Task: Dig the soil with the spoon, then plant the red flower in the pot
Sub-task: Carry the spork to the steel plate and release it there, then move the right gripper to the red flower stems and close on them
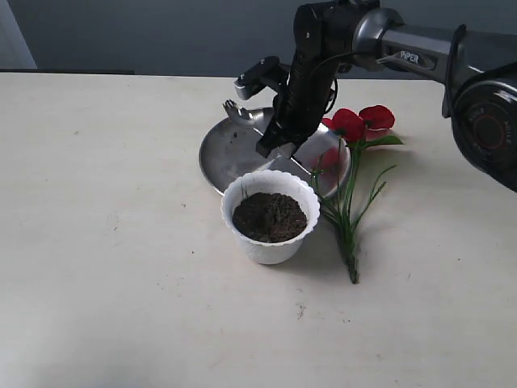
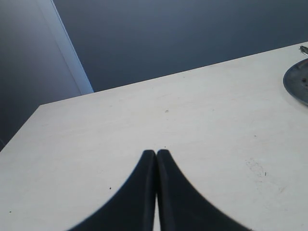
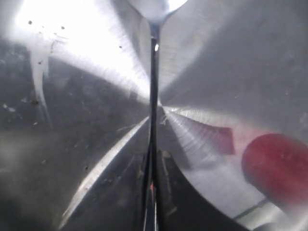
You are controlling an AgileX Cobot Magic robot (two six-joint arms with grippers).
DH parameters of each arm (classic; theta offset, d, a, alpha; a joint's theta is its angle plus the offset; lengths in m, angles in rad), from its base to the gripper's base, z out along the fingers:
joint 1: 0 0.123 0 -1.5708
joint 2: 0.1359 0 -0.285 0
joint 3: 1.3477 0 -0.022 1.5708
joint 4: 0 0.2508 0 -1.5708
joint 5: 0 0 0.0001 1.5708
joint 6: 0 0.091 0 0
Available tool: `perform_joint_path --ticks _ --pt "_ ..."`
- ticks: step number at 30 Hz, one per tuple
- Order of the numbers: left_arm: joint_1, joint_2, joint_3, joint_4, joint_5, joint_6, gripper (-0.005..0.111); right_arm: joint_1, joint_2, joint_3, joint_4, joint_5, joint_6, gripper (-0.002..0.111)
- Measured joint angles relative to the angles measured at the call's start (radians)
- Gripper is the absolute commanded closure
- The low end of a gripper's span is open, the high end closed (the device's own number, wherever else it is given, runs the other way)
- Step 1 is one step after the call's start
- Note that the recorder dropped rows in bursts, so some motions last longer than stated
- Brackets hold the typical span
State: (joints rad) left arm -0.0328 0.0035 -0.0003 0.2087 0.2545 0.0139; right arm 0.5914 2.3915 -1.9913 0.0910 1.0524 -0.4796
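Note:
My right gripper point(image 1: 275, 150) hangs over the steel plate, shut on the spoon's thin handle point(image 3: 154, 96). The spoon point(image 1: 236, 110) points away from the pot, with its tined bowl at the plate's far rim. Just in front of the plate stands the white scalloped pot point(image 1: 266, 249), and dark soil point(image 1: 270, 216) fills it nearly to the rim. To the right of the pot and plate the red flower point(image 1: 351, 123) lies flat, stems toward the front. A red petal point(image 3: 276, 166) shows beside the plate. Above bare table, my left gripper point(image 2: 156, 153) is shut on nothing.
The round shiny steel plate point(image 1: 222, 153) sits behind the pot, and its edge shows in the left wrist view point(image 2: 296, 82). The cream table point(image 1: 105, 242) stretches left and front. A dark wall lies behind the table's far edge.

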Motion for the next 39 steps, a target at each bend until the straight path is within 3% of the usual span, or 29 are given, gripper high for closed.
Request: perform_joint_path --ticks 17,19,23,29,35,39 --pt "0.000 0.000 0.000 0.000 0.000 0.000 0.106 0.000 0.033 0.000 -0.010 0.030 0.009 0.109" --pt "0.000 0.000 0.000 0.000 0.000 0.000 0.106 0.000 0.033 0.000 -0.010 0.038 0.009 0.101" --pt "0.000 0.000 0.000 0.000 0.000 0.000 0.106 0.000 0.033 0.000 -0.010 0.046 0.011 0.070" --pt "0.000 0.000 0.000 0.000 0.000 0.000 0.106 0.000 -0.050 0.000 -0.010 0.112 0.064 0.069" --pt "0.000 0.000 0.000 0.000 0.000 0.000 0.106 -0.023 -0.186 -0.001 -0.062 0.156 0.301 0.069" --pt "0.000 0.000 0.000 0.000 0.000 0.000 0.106 -0.071 -0.270 0.088 -0.091 0.155 0.458 0.069"
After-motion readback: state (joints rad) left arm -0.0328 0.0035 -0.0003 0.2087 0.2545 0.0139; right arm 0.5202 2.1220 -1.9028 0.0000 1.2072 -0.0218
